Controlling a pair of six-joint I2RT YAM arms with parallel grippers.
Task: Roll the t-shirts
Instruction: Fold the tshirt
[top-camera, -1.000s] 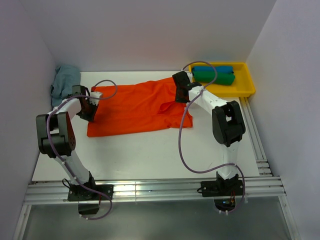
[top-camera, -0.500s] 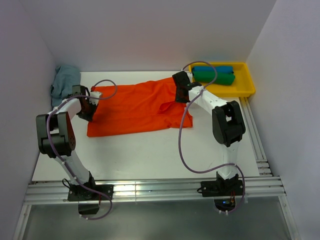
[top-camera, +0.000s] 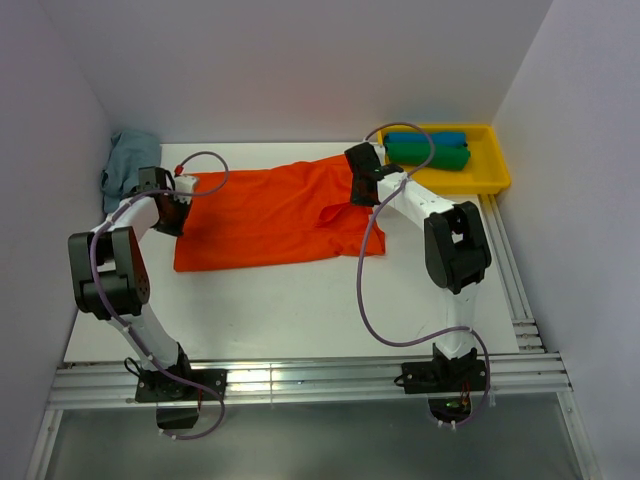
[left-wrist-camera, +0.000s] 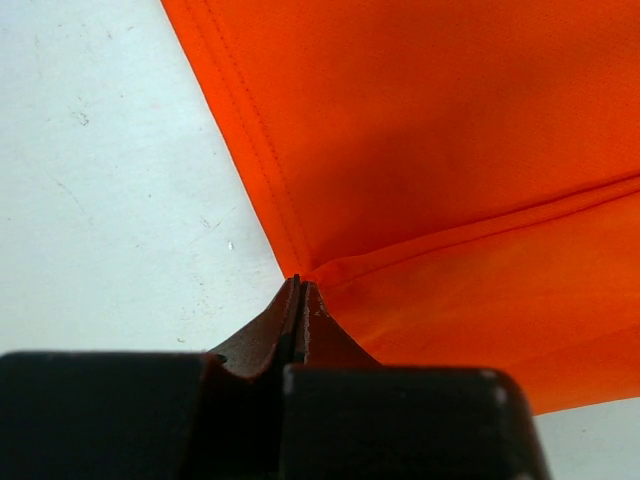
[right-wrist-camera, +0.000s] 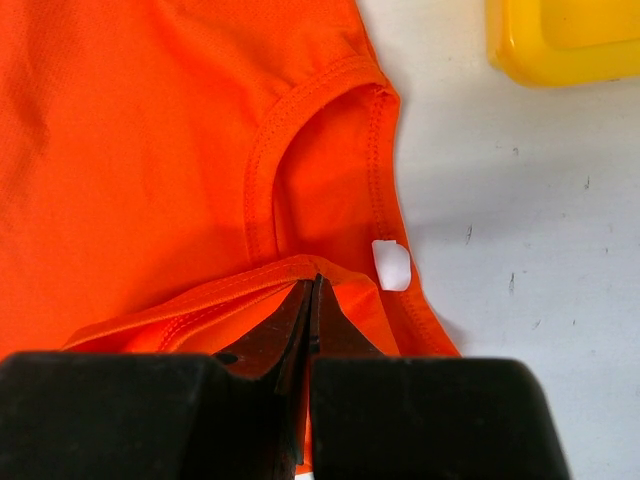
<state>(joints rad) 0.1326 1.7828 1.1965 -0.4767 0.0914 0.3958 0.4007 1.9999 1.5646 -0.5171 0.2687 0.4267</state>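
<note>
The orange-red t-shirt (top-camera: 265, 215) lies spread flat across the white table (top-camera: 300, 300). My left gripper (top-camera: 180, 203) is at the shirt's left edge. In the left wrist view its jaws (left-wrist-camera: 298, 286) are shut, pinching the hem where two folds of orange cloth (left-wrist-camera: 450, 150) meet. My right gripper (top-camera: 362, 195) sits at the neck end, shut (right-wrist-camera: 315, 284) on a folded orange edge just below the neck opening, beside the white label (right-wrist-camera: 391, 265). A blue rolled shirt (top-camera: 425, 138) and a green one (top-camera: 428, 155) lie in the yellow tray (top-camera: 495, 170).
A grey-blue cloth (top-camera: 130, 165) is bunched in the back left corner, just behind my left arm. The yellow tray's corner (right-wrist-camera: 560, 45) lies close to the right of the neck end. White walls close in the table on three sides. A metal rail (top-camera: 300, 380) runs along the near edge.
My left gripper has shut on the shirt's left edge, and its wrist has shifted slightly toward the back. The right arm and the shirt have not moved.
</note>
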